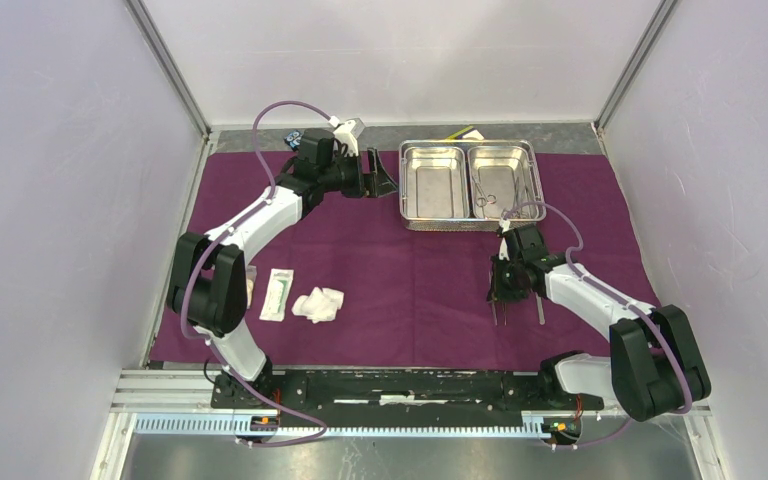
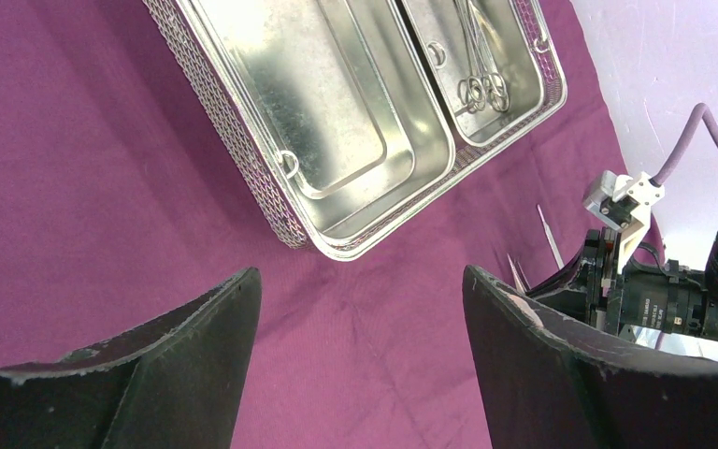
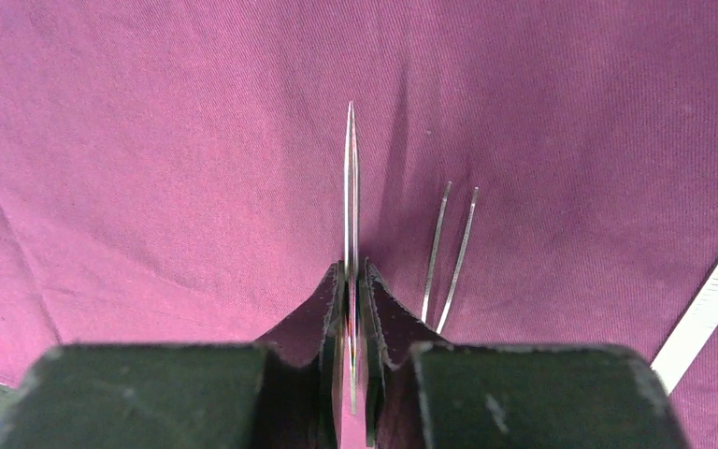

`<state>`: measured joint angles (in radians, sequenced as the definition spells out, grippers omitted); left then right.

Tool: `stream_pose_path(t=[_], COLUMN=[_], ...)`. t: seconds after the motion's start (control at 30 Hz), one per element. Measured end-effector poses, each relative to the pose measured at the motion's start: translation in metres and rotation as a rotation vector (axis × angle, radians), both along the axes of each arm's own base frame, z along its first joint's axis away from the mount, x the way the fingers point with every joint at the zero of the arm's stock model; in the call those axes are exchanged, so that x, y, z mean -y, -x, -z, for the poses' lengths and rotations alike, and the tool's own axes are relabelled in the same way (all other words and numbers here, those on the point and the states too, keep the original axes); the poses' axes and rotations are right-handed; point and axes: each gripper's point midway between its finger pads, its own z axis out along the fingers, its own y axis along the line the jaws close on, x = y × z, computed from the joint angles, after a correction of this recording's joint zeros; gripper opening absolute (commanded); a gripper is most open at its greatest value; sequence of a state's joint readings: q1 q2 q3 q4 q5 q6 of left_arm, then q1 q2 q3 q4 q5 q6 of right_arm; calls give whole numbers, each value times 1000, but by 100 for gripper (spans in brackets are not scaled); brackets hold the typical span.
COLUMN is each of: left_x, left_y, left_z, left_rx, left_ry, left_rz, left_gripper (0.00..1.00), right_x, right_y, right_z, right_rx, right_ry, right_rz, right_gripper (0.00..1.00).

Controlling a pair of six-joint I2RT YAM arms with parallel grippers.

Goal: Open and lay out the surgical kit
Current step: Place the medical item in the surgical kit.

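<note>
Only the overhead view shows crumpled white gauze [image 1: 318,304] and a flat packet [image 1: 276,294]. The right gripper [image 3: 355,281] pinches slim steel tweezers [image 3: 351,178], perhaps touching the ribbed purple cloth [image 3: 150,140]. The left gripper [image 2: 360,281] gapes empty beside the shiny, mesh-walled 2-compartment tray [image 2: 234,122].

Yellow-tipped block [image 1: 459,131]: one o'clock, far edge of grey worktop [image 1: 570,133].
Blue-black block [image 1: 291,136]: eleven o'clock, small, indistinct.
Slotted rail [image 1: 380,424]: six o'clock.

We see a robotics lab bench: plain white panels [image 1: 50,150] box it in, robot arms [image 1: 260,212] bolted to a slotted aluminium rail [image 1: 380,424].
</note>
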<state>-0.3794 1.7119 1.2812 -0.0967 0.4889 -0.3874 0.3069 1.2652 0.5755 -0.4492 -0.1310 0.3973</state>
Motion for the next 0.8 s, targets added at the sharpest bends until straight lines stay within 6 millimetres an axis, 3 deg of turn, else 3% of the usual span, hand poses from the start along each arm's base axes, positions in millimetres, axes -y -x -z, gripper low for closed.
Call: stream_pose_path(t=[0.8], left_x=[0], left_y=[0], left_z=[0], left_rx=[1], left_ry=[0], left_rz=[0], left_gripper=[85], right_x=[-2], right_y=[0], right_z=[0], right_rx=[-2], right_ry=[-10], right_rz=[-2], right_gripper=[21])
